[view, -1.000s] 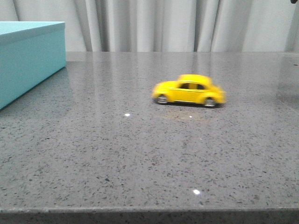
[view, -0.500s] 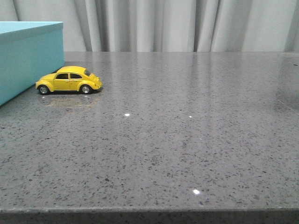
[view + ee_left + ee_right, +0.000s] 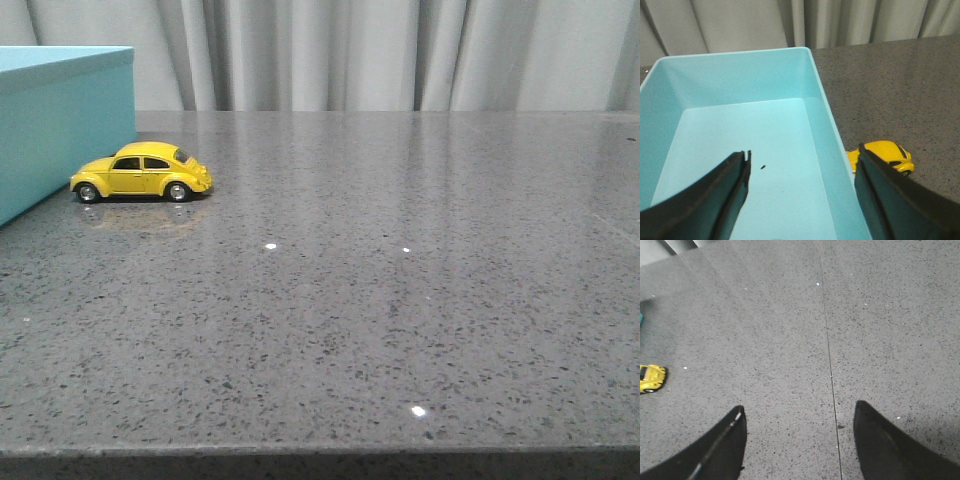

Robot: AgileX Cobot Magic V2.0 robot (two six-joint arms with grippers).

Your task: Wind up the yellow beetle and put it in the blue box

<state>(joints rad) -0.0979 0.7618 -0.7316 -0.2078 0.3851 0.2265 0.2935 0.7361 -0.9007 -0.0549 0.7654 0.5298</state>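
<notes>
The near edge of the grey worktop [image 3: 330, 340] carries nothing. Further back, toward the left edge, the yellow beetle [image 3: 141, 172] stands on its four wheels, long axis running left-right along the worktop, nose against or just beside the side wall of the blue box [image 3: 60, 125]; contact cannot be confirmed. The box occupies the far-left corner, open-topped, interior bare apart from a small dark speck.

The left gripper [image 3: 802, 192] hangs above the box interior with fingers spread wide, holding nothing; the beetle lies outside the box wall, toward the worktop's middle from this gripper. The right gripper [image 3: 800, 440] is likewise spread and empty over bare worktop, well apart from the beetle. The left arm is judged nearer.

Neither arm appears in the front view. The beetle is cut off in the right wrist view.
</notes>
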